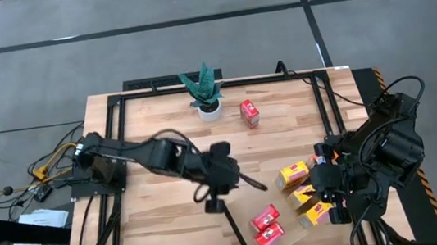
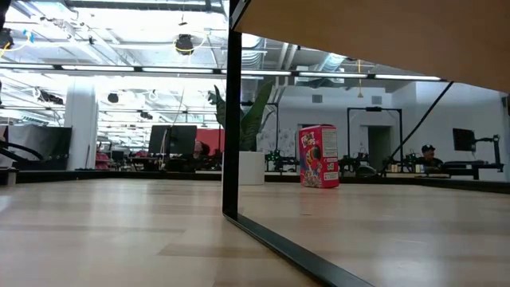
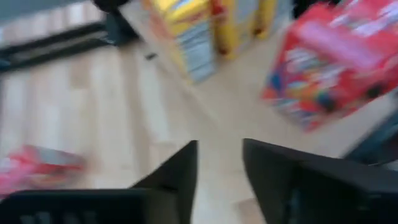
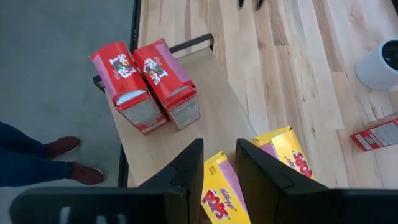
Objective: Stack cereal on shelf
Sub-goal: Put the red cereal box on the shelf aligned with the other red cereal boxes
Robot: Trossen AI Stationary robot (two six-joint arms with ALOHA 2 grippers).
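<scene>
Two red cereal boxes [image 4: 121, 84] [image 4: 168, 81] rest side by side on the pale shelf [image 4: 205, 93] near one of its corners. Yellow cereal boxes [image 4: 289, 152] [image 4: 217, 193] rest farther along it. Another red box [image 1: 249, 112] stands alone on the tabletop beside the potted plant. My left gripper [image 1: 257, 186] [image 3: 219, 168] hovers open over mid-table, pointing slantwise down toward the boxes, nothing between its fingers. My right gripper [image 1: 324, 183] [image 4: 219, 165] hangs open above the yellow boxes, a yellow box showing below the gap.
The green plant in a white pot [image 1: 208, 99] stands at the far middle. A black frame rail [image 1: 240, 235] and post [image 2: 231, 112] carry the shelf, whose underside [image 2: 374, 40] shows from table height. A person's shoes [image 4: 62, 158] are on the floor beyond the shelf's edge.
</scene>
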